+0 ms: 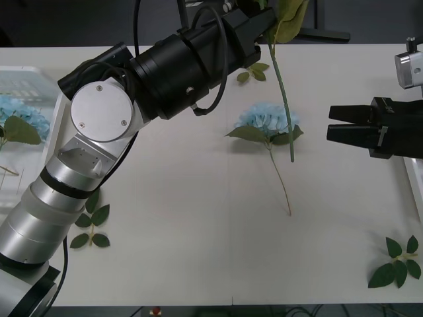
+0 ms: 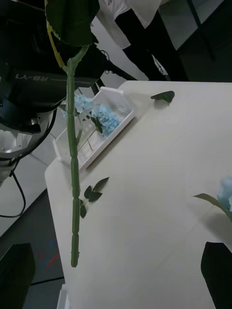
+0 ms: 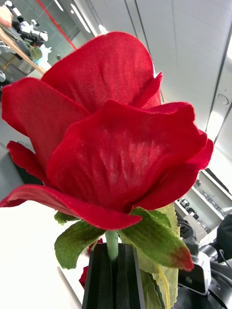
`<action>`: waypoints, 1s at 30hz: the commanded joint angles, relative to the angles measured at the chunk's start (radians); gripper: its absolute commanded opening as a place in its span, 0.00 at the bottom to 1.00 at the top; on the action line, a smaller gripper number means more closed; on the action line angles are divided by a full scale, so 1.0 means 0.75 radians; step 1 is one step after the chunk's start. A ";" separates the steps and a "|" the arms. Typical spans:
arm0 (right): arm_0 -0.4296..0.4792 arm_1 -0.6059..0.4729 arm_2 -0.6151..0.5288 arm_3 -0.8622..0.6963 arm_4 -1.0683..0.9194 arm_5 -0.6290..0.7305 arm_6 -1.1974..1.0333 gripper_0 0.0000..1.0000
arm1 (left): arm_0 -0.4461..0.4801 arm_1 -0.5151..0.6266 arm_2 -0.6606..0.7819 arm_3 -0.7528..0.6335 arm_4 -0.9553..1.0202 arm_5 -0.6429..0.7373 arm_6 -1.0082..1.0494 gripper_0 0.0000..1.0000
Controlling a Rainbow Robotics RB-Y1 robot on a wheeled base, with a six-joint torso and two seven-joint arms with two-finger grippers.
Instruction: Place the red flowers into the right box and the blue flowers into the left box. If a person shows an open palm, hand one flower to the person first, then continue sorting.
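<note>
The left gripper (image 1: pixel 261 23) is raised above the far side of the bench (image 1: pixel 198 231), its black fingers (image 3: pixel 116 280) clenched on the stem of a red rose (image 3: pixel 106 140) just under the head. The rose's long green stem (image 1: pixel 284 99) hangs down from the grasp, and its lower end sits over the blue hydrangea (image 1: pixel 268 119) that lies near the middle of the bench. That hydrangea rests flat, head toward the far side, its thin stem pointing toward the robot.

The right gripper (image 1: pixel 330 122) hovers to the right of the hydrangea, level with it and apart from the hanging stem; its fingers are spread and hold nothing. In the right wrist view the rose stem (image 2: pixel 73 169) hangs upright between that gripper and the left box (image 2: pixel 96 135).

The left box (image 1: pixel 30 86) sits to the left of the hydrangea at the bench's edge, with more blue flowers (image 1: pixel 23 115) lying in it. A strip of the right box (image 1: pixel 415 185) is at the right edge, below the right gripper. Loose leaf sprigs lie on the bench: one (image 1: pixel 92 228) on the near left side by the left arm, one (image 1: pixel 396 264) at the near right corner, and one (image 1: pixel 252 72) just beyond the hydrangea.
</note>
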 commanded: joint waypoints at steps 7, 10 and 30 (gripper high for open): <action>-0.020 0.062 0.122 0.035 -0.036 0.000 0.184 1.00 | 0.015 -0.009 -0.013 -0.041 -0.003 -0.010 -0.058 0.00; -0.026 0.107 0.149 0.035 -0.053 -0.002 0.186 1.00 | 0.015 -0.011 -0.015 -0.041 -0.001 -0.010 -0.058 0.00; -0.132 0.320 0.196 0.035 0.082 -0.066 0.178 0.85 | 0.015 -0.009 -0.022 -0.041 0.011 -0.010 -0.056 0.00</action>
